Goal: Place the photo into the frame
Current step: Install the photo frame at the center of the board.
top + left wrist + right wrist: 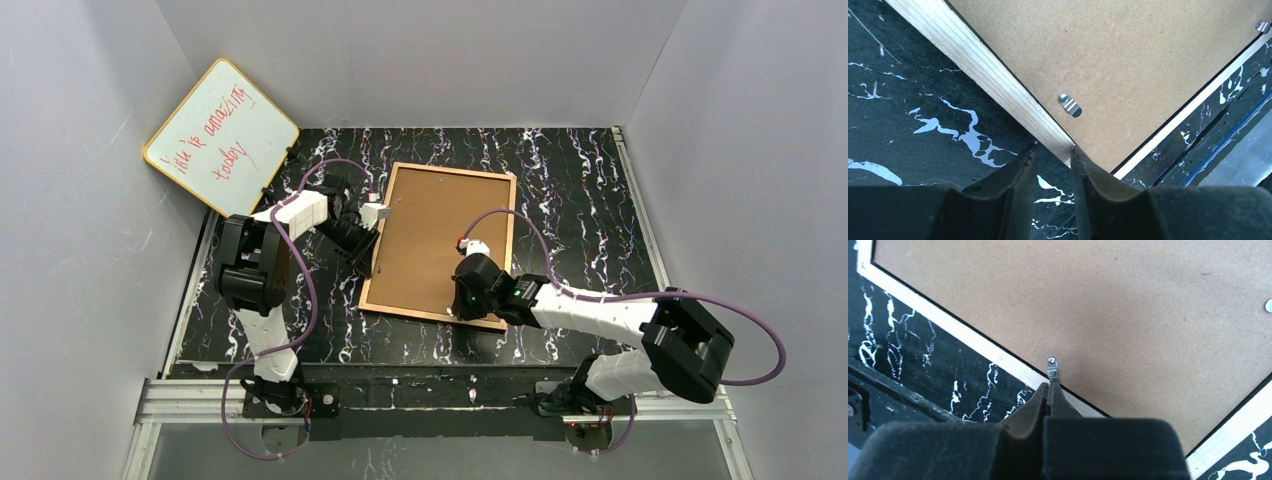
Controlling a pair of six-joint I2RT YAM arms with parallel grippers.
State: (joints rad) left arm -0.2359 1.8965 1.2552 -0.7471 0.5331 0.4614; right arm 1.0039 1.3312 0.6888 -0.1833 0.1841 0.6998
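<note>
– Brown backing is seen filling the frame, which lies face down in the middle of the table. Can the photo be found?

– It is not seen in any view; whether it lies under the backing cannot be told.

– How are the grippers set?

– The left gripper is closing across the frame's left rail, which lies between its fingers. The right gripper is pressed fully together at the near rail, and the end of a metal clip is touched by its tips.

– What could go wrong?

– If the clip is pushed off-line, it may be slipped past and the backing scratched. If the left hold is lost, the frame may be swung round on the table and the clip left half turned.
</note>
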